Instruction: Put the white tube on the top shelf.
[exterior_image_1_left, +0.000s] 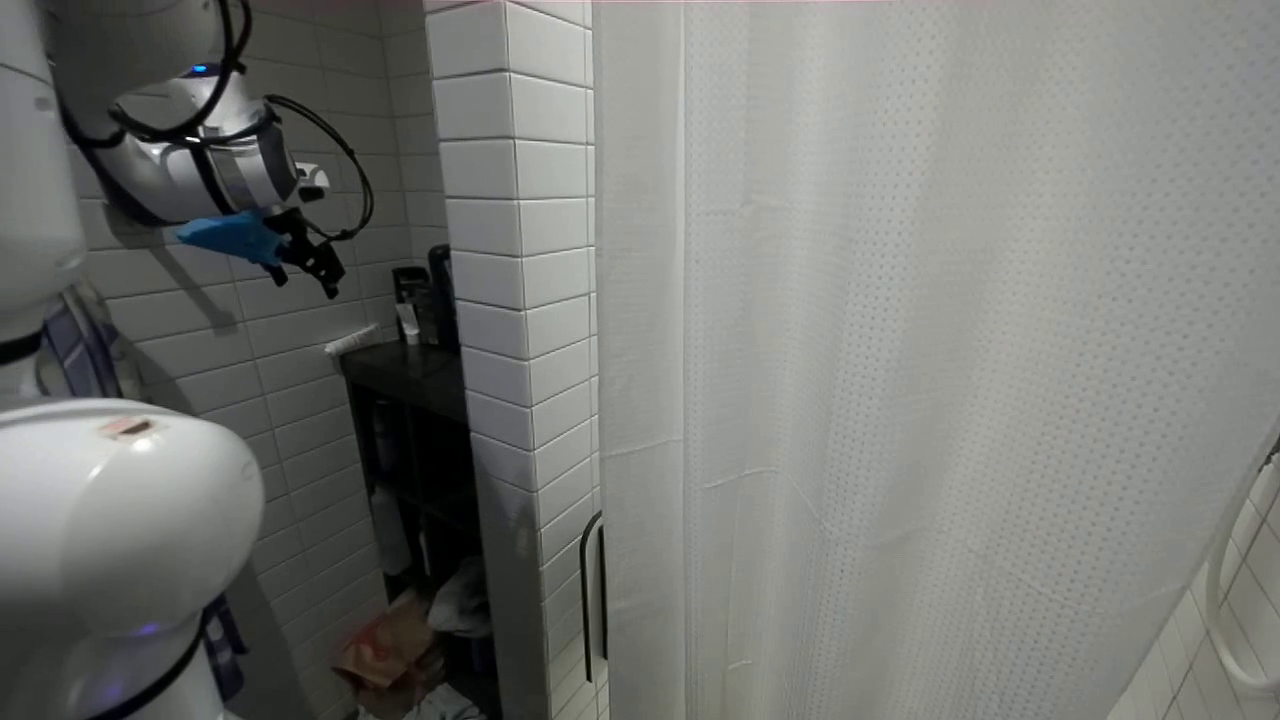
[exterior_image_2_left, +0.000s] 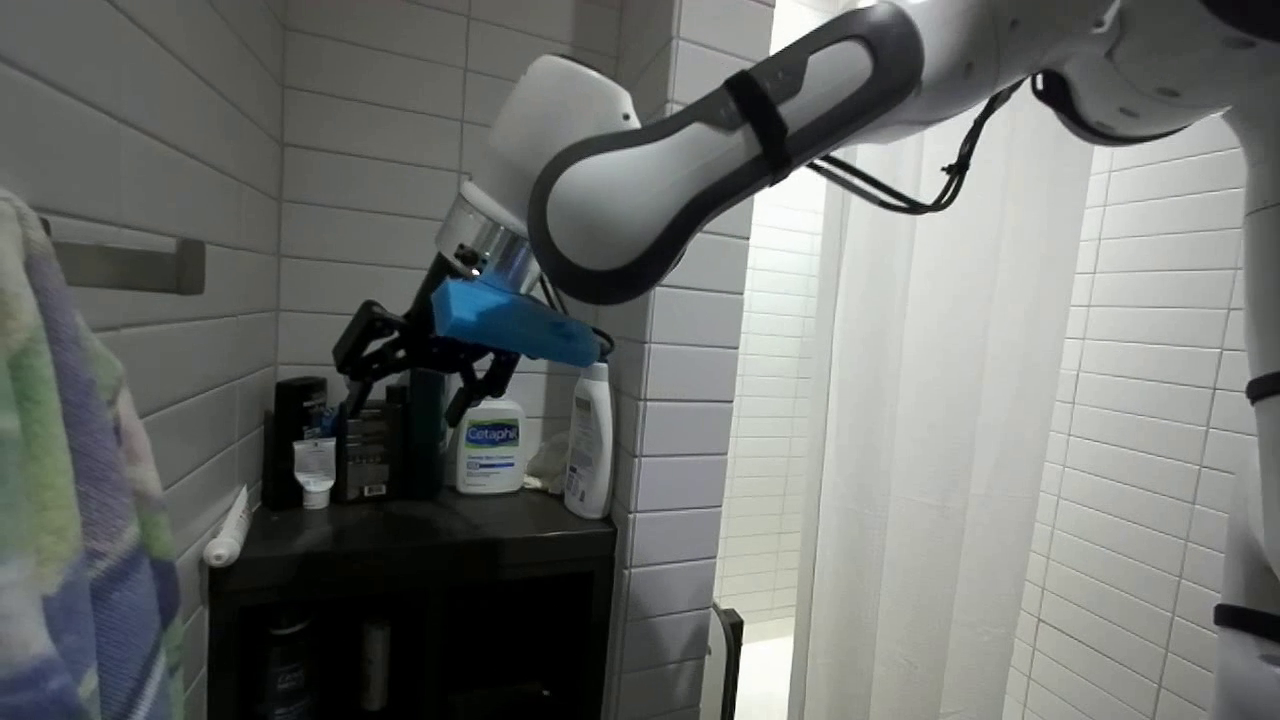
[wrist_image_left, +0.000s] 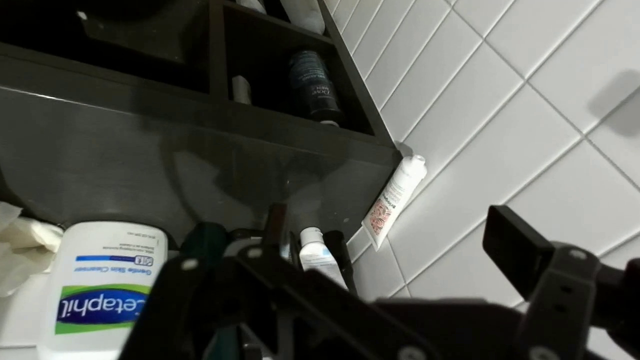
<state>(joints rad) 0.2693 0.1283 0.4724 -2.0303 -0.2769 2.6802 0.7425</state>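
White tube (exterior_image_2_left: 230, 528): smooth, slim, round cap at the front, flattening into a wide flat end; reddish pattern printed near that end in the wrist view. Lies slanted along the side edge of the top shelf (exterior_image_2_left: 420, 525), right by the tiled wall (exterior_image_2_left: 200, 385); can't tell if the board or the gap at the wall carries it. Shelf board is flat, dark, with a dull sheen and blurry reflections. Tiles smooth, pale, rectangular.

Gripper (exterior_image_2_left: 406, 404): black, angular linkages, higher than the tube and apart from it. Its fingers (wrist_image_left: 517, 250) are spread wide, blocky tips. Matte blue slab (exterior_image_2_left: 515, 322) sits at the wrist.

Also on the shelf: stubby tube (exterior_image_2_left: 315, 470) upright on its cap, dark rectangular box (exterior_image_2_left: 367, 465), squarish plastic Cetaphil bottle (exterior_image_2_left: 491, 445), tall curved white bottle (exterior_image_2_left: 590, 440), crumpled, tissue-like wad (wrist_image_left: 25, 245).

Fuzzy pastel towel (exterior_image_2_left: 80, 500) hangs in an exterior view. Off-white curtain (exterior_image_1_left: 900, 350), dotted texture, soft vertical folds, shows in both exterior views.
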